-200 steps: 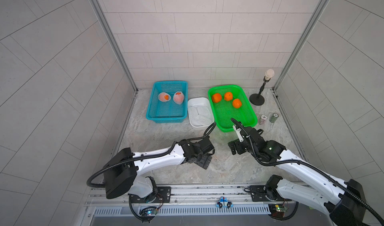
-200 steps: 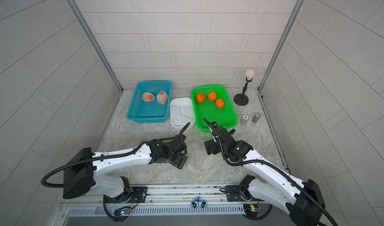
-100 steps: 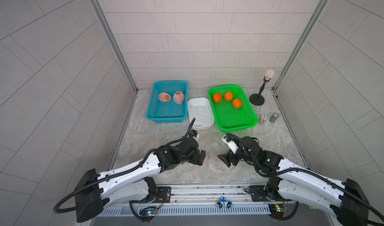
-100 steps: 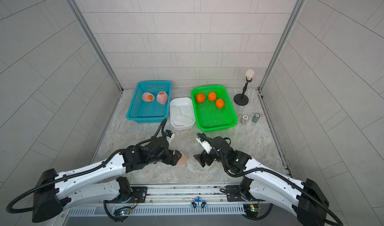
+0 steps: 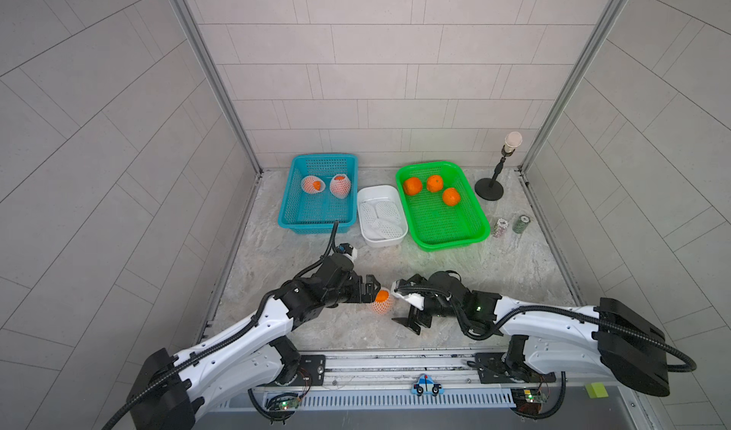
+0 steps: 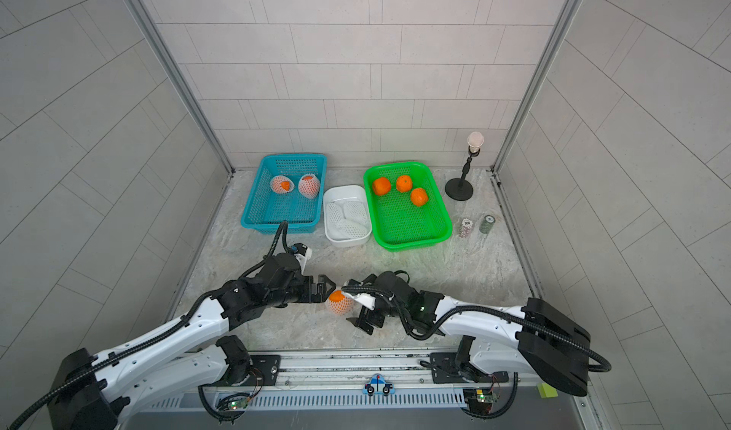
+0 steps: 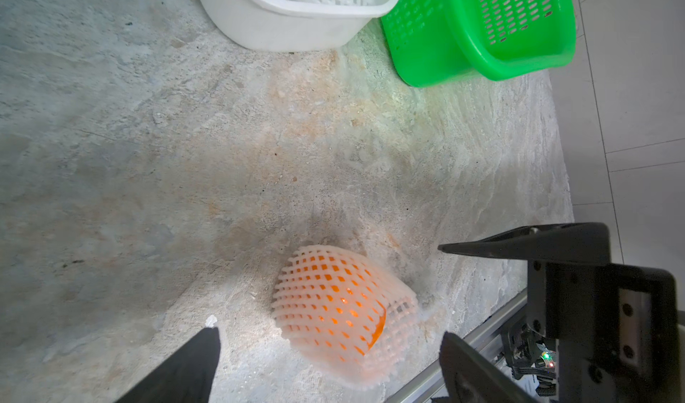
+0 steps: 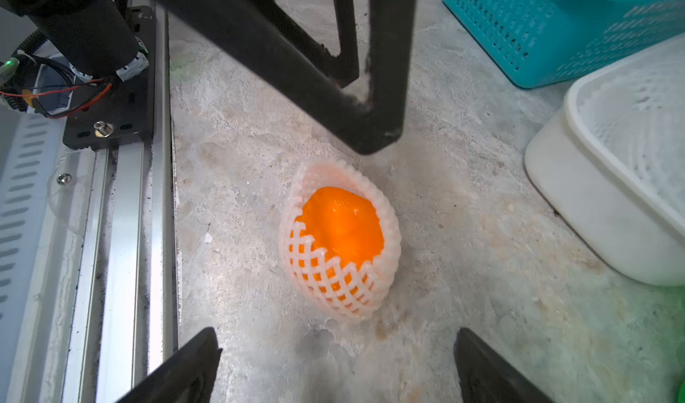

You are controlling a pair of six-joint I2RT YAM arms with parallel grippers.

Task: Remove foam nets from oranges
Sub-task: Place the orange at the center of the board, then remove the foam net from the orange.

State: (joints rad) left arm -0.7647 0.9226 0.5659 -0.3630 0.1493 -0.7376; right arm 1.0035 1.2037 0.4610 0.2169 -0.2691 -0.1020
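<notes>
A netted orange (image 5: 381, 300) (image 6: 339, 302) lies on the stone table near the front, between the two arms. Its foam net (image 8: 333, 282) covers most of it, and bare orange (image 8: 341, 223) shows at the net's open end. My left gripper (image 5: 374, 288) (image 7: 329, 334) is open, with its fingers either side of the netted orange (image 7: 333, 301) and not touching it. My right gripper (image 5: 398, 304) (image 8: 337, 332) is open too, facing it from the other side with a gap. Two more netted oranges (image 5: 313, 184) (image 5: 340, 185) lie in the blue basket (image 5: 324, 159). Three bare oranges (image 5: 412, 186) lie in the green basket (image 5: 451, 244).
A white tub (image 5: 381, 243) holding empty foam nets (image 5: 381, 214) stands between the two baskets. A black stand (image 5: 489, 188) is at the back right, with two chip stacks (image 5: 500, 227) (image 5: 521, 223) in front of it. The metal rail (image 5: 395, 362) runs along the table's front edge.
The right arm has swung toward the front middle and the left gripper has drawn back to the left, and they now face each other. The netted orange, unseen a second ago, now lies on the table between the grippers.
</notes>
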